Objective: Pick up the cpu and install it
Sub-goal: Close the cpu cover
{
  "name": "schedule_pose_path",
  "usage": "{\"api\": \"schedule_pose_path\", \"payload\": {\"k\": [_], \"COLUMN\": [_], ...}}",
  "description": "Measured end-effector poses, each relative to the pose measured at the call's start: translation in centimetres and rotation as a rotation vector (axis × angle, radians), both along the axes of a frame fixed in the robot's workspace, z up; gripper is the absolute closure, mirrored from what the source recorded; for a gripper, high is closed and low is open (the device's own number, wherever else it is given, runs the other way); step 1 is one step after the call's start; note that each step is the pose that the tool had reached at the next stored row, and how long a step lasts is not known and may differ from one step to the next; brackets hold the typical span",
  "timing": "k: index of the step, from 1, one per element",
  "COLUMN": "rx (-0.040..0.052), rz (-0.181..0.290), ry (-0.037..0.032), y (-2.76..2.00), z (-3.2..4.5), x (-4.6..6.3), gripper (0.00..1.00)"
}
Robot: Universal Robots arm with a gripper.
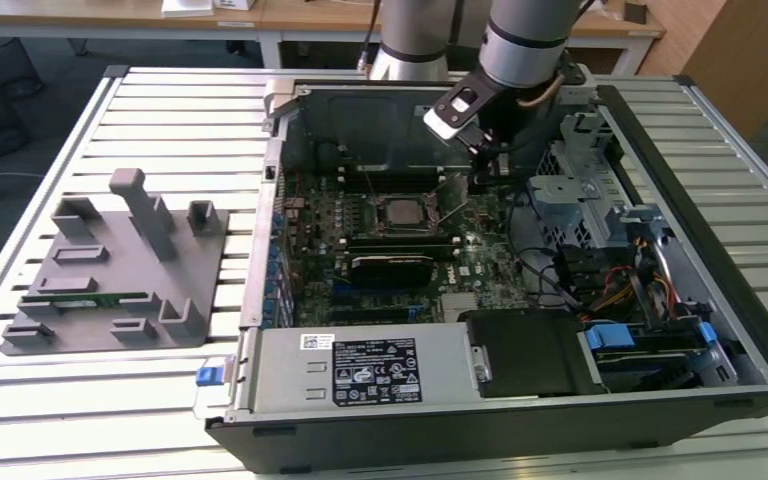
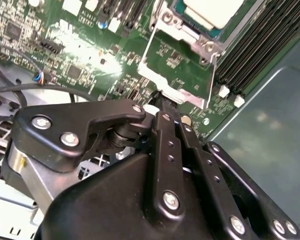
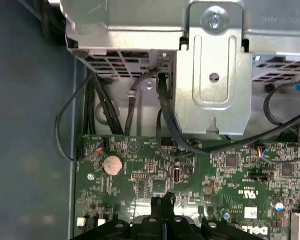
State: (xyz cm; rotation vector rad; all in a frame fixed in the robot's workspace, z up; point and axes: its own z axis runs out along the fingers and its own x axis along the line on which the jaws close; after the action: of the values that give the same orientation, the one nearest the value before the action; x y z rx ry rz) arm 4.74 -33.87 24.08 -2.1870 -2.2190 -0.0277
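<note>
The cpu (image 1: 402,211) sits in its socket on the motherboard (image 1: 488,262) inside the open computer case (image 1: 491,432); the gripper (image 1: 475,172) hangs near the socket, low over the board; its fingers (image 3: 157,206) are pressed together.

The cpu (image 2: 212,11) has a smooth, satin silver metal top. The socket frame (image 2: 177,84) is bare bright metal. The motherboard (image 3: 155,170) is glossy green laminate dotted with matt black chips, and its coin cell (image 3: 113,164) is shiny metal. The gripper (image 2: 162,100) is matt black with polished screw heads. The drive cage (image 3: 212,75) is bright, faintly mottled sheet steel, and the cables (image 3: 165,110) have smooth black sheaths. The desk (image 1: 157,110) is made of pale ribbed metal slats. The parts holder (image 1: 104,270) is matt grey plastic. The power supply (image 1: 291,385) is dull grey metal with a white paper label.
</note>
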Motion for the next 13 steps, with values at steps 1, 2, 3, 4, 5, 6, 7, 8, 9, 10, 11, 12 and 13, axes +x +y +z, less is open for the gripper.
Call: {"api": "schedule_pose_path", "payload": {"k": [1, 2, 3, 4, 5, 6, 7, 8, 9, 10, 11, 12, 13], "rx": [0.0000, -0.0001, -0.0001, -0.0001, -0.0001, 0.0000, -0.0001, -0.0001, -0.0002, -0.0002, -0.0001, 0.0000, -0.0001], "rz": [0.000, 0.000, 0.000, 0.000, 0.000, 0.000, 0.000, 0.000, 0.000, 0.000, 0.000, 0.000, 0.000], "ry": [0.0000, 0.0001, 0.0000, 0.0000, 0.0000, 0.0000, 0.0000, 0.0001, 0.0000, 0.0001, 0.0000, 0.0000, 0.0001], "y": [0.01, 0.03, 0.04, 0.05, 0.06, 0.08, 0.10, 0.12, 0.13, 0.14, 0.15, 0.17, 0.18], "z": [0.00, 0.00, 0.00, 0.00, 0.00, 0.00, 0.00, 0.00, 0.01, 0.01, 0.00, 0.00, 0.00], "x": [-0.2, -0.4, -0.6, -0.8, -1.0, -1.2, -1.4, -1.6, -1.7, -1.9, -2.1, -2.4, -2.6], "gripper": [0.89, 0.89, 0.89, 0.89, 0.89, 0.89, 0.89, 0.89, 0.89, 0.89, 0.89, 0.89, 0.89]}}
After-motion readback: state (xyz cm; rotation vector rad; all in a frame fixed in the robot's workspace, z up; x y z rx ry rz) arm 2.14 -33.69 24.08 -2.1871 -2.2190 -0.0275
